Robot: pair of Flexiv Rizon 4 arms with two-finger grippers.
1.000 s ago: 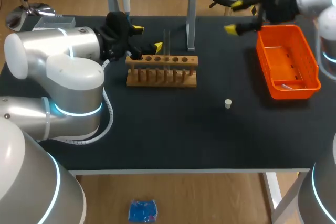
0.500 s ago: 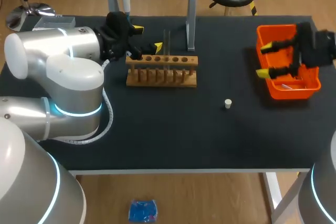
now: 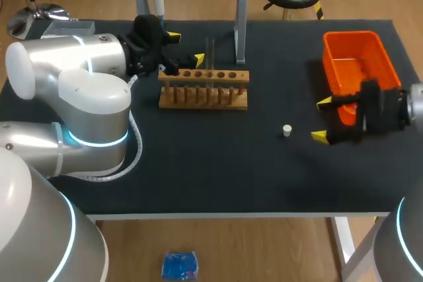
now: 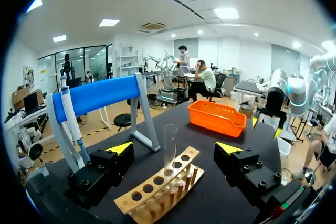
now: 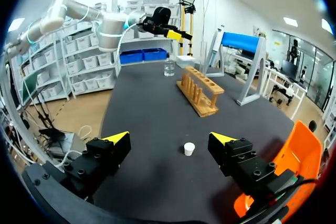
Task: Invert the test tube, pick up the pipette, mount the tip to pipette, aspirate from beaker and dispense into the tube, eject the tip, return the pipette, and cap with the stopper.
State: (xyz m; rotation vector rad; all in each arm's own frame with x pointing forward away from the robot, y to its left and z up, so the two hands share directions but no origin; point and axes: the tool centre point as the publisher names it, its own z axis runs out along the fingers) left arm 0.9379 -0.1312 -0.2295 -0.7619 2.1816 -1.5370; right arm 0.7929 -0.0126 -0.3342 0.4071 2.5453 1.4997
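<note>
Head view, upper centre: I see the test tube (image 3: 209, 54) upright in the wooden rack (image 3: 203, 90), my left gripper (image 3: 186, 47) gaping empty beside it. At centre right my right gripper (image 3: 322, 120) gapes empty near the stopper (image 3: 287, 130), by the orange bin (image 3: 353, 64).

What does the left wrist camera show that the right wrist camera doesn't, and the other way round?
Only the left wrist view shows the glass test tube, standing upright in the wooden rack. Only the right wrist view shows the small white stopper lying on the table, and the beaker beyond the far end of the wooden rack. Both views show the wooden rack, the blue stand and the orange basket.
</note>
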